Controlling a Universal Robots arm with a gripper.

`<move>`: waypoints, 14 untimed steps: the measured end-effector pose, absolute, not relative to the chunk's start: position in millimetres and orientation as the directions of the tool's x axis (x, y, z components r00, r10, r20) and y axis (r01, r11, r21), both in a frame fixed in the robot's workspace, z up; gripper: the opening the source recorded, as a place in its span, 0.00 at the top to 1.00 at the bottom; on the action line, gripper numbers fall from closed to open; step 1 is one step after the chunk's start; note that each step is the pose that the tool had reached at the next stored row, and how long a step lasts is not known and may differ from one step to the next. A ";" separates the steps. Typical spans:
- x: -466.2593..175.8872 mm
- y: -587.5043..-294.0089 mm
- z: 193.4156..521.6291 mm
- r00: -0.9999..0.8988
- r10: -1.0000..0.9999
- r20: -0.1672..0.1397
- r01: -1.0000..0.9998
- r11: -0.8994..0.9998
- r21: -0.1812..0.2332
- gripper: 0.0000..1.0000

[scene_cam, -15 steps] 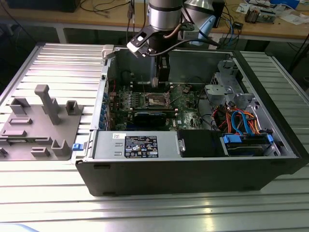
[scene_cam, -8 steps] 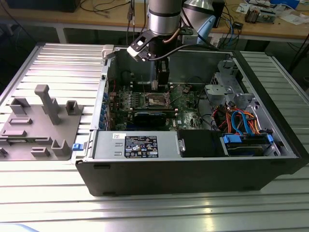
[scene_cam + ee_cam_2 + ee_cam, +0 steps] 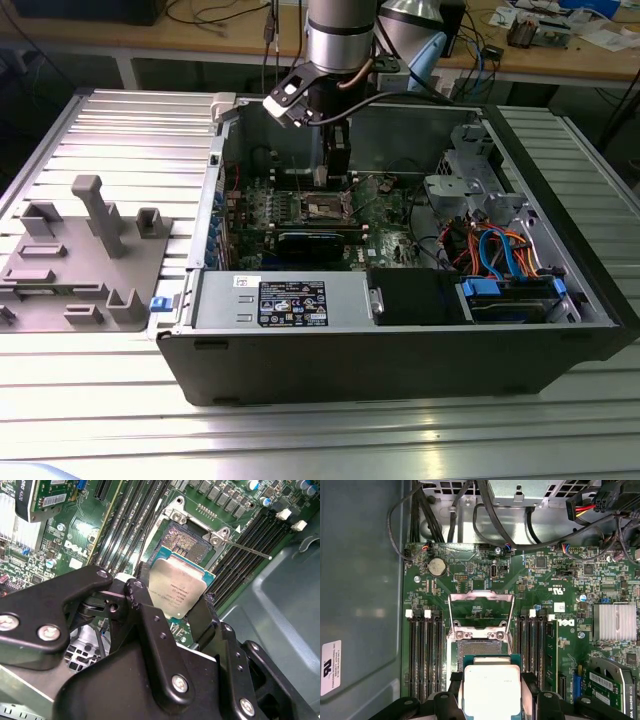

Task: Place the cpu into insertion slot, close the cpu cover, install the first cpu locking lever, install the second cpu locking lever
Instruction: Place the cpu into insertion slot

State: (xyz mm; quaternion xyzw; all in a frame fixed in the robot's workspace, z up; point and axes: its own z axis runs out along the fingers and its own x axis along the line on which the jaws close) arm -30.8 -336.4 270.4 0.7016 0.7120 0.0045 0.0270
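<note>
In the second wrist view the gripper [image 3: 175, 594] clamps the cpu [image 3: 179, 582] by two opposite edges, partly over the open slot [image 3: 186, 540] mid-board [image 3: 545, 580]. The cover [image 3: 481, 611] stands raised, and memory slots [image 3: 422, 650] flank both sides closely.

We see bright, even overhead light in the exterior view, with a soft sheen on the ribbed metal table [image 3: 330, 440] along the frame's lower edge and dimmer shade inside the computer case [image 3: 400, 370], while in the first wrist view glare bleaches the cpu [image 3: 491, 690] almost white.
</note>
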 end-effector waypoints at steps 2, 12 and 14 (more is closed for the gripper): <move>-30.8 -336.4 270.3 -0.014 0.999 -0.032 0.999 0.015 0.044 0.45; -30.8 -336.4 260.2 -0.014 0.999 -0.035 0.999 0.016 0.044 0.45; -30.8 -336.3 255.5 -0.014 0.999 -0.035 0.999 0.016 0.044 0.45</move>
